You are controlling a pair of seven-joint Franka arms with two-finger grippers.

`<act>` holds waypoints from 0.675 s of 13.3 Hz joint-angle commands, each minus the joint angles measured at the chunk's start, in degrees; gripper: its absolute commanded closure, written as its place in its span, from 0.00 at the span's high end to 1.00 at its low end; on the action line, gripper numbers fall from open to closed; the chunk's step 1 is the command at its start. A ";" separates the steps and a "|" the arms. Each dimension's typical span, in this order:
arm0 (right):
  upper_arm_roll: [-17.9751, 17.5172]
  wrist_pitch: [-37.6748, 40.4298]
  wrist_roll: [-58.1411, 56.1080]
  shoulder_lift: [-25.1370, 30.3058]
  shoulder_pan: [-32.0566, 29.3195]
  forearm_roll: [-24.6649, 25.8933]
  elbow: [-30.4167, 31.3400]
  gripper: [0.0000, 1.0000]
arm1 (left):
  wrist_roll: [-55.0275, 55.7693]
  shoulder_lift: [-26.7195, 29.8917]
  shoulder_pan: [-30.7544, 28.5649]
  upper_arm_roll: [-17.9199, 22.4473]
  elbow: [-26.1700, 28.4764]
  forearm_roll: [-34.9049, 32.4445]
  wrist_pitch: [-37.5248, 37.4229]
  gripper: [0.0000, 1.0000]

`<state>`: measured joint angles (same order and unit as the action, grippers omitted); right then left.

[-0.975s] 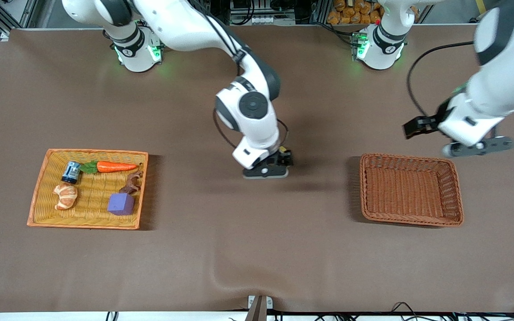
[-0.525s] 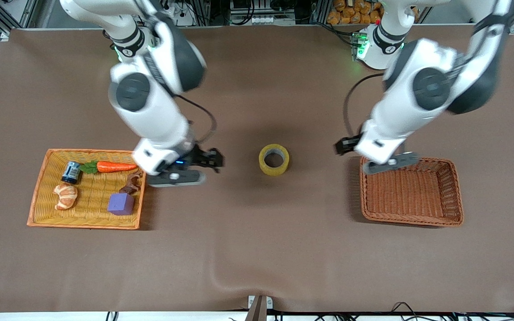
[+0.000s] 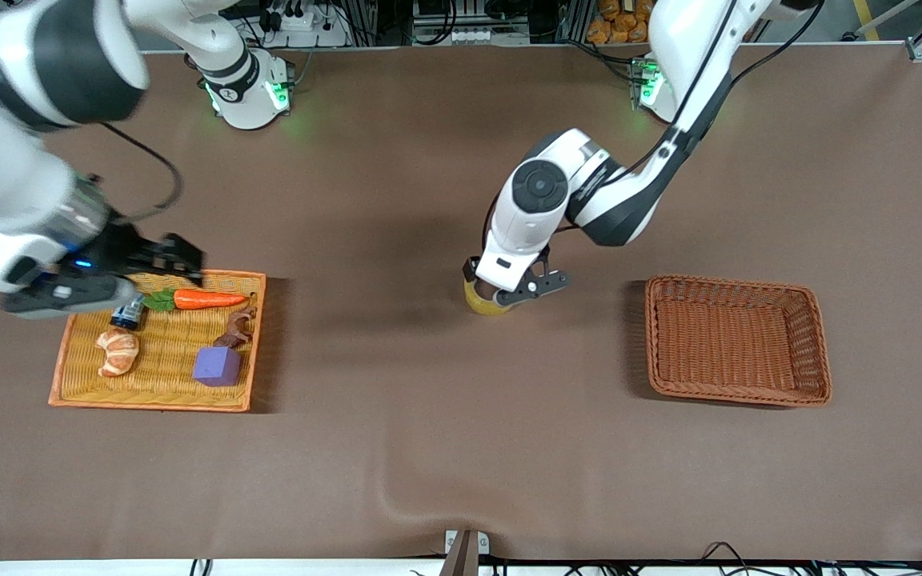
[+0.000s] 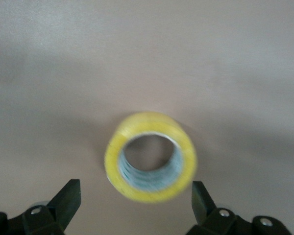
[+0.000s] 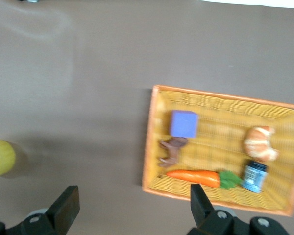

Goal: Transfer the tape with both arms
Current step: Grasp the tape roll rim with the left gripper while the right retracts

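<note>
One tape (image 3: 483,302) roll lies flat on the brown table (image 3: 461,448), about midway between the two baskets. It looks light and stiff, like a hard ring with a grey core, and its yellow side may be a bit smooth. A good way to hold it is across the ring, one finger on each outer side.

The left gripper (image 3: 509,286) is low, right over the tape, and hides most of it from the front. In the left wrist view its fingers (image 4: 63,203) are spread wide, one on each side of the tape (image 4: 151,156), not touching it.

The right gripper (image 3: 153,260) moves with fingers spread over the edge of the yellow tray (image 3: 73,384). That tray holds a carrot (image 3: 209,299), a purple cube (image 3: 217,366), a croissant (image 3: 118,352) and a small can (image 3: 126,314).

The brown basket (image 3: 737,396) sits toward the left arm's end. Nothing stands between it and the tape.
</note>
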<state>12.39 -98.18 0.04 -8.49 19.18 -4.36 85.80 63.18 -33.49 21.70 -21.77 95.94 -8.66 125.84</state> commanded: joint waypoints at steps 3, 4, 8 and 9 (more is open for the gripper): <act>-1.49 6.77 -3.45 8.57 -8.08 1.19 6.04 1.00 | 0.36 -3.42 -0.79 0.07 1.44 -5.49 0.90 1.00; -1.49 6.95 -6.86 8.84 -10.28 1.28 6.22 1.00 | 0.54 -4.30 -0.79 0.07 1.35 -5.40 2.03 1.00; -2.54 11.51 -8.30 12.18 -16.45 1.37 6.31 1.00 | 0.28 -5.36 -0.70 0.07 1.53 -5.58 2.83 0.79; -2.54 11.96 -8.47 12.62 -16.62 2.67 6.40 1.00 | 0.36 -5.80 -0.79 0.07 1.35 -5.49 2.75 0.63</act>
<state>11.73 -86.88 -8.39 1.15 3.85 -3.33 89.88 63.08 -38.86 21.04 -21.50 97.34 -12.48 128.01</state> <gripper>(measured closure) 0.000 0.110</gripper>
